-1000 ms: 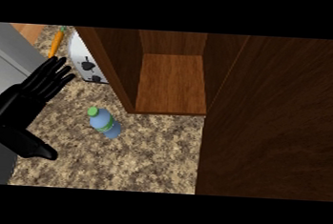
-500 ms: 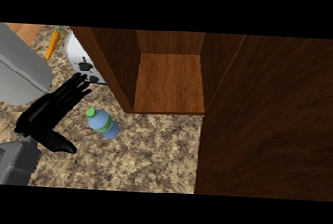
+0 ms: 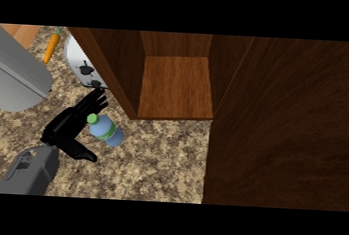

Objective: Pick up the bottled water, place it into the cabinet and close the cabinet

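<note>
The bottled water (image 3: pixel 107 130), pale blue with a green cap, stands on the speckled counter (image 3: pixel 153 163) just before the cabinet's left wall. My left hand (image 3: pixel 68 127) is directly left of it, fingers straight and pointing up-right past the cap, thumb sticking out below the bottle. Nothing is held in it. The wooden cabinet is open, showing its bare shelf (image 3: pixel 176 87). Its dark door (image 3: pixel 284 125) fills the right of the view. My right hand does not show.
A white appliance (image 3: pixel 82 64) stands behind the bottle against the cabinet's left side. A carrot (image 3: pixel 50 47) lies at the far left, next to a large grey object (image 3: pixel 13 76).
My left hand has moved right and lower, coming close beside the bottle, and its grey forearm now shows at the lower left. The bottle has stayed put.
</note>
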